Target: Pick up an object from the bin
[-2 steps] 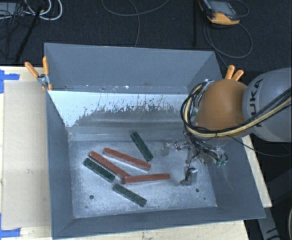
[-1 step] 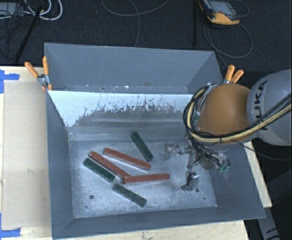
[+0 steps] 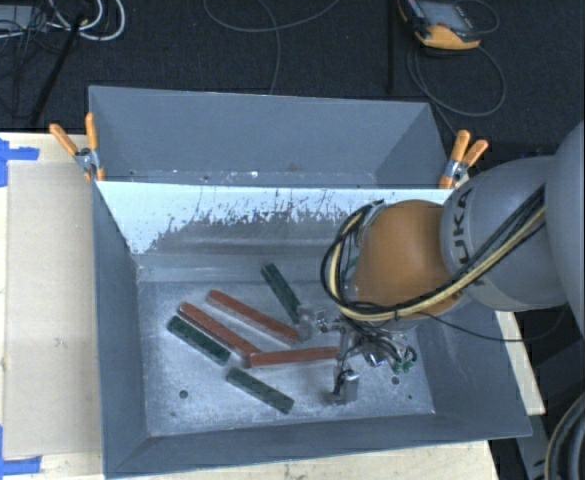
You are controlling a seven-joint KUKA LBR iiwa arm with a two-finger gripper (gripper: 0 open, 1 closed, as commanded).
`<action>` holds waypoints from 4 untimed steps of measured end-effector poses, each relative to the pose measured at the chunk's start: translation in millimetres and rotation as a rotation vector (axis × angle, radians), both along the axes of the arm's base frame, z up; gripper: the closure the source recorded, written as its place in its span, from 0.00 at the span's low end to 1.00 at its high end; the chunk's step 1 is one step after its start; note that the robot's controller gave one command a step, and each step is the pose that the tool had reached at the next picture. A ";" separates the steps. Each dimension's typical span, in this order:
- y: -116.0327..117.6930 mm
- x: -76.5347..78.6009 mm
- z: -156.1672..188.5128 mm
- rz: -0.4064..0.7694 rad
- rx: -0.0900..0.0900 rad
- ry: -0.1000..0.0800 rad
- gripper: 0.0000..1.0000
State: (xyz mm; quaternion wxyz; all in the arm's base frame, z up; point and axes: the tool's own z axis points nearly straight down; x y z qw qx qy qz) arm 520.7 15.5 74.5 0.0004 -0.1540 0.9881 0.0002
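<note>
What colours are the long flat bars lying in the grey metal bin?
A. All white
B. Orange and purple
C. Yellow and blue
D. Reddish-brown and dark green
D: the grey metal bin holds reddish-brown flat bars and dark green flat bars, all lying on its floor to the left of the tool.
</note>
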 end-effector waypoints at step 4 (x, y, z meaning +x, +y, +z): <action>21.3 -5.7 3.6 -0.018 0.001 0.008 1.00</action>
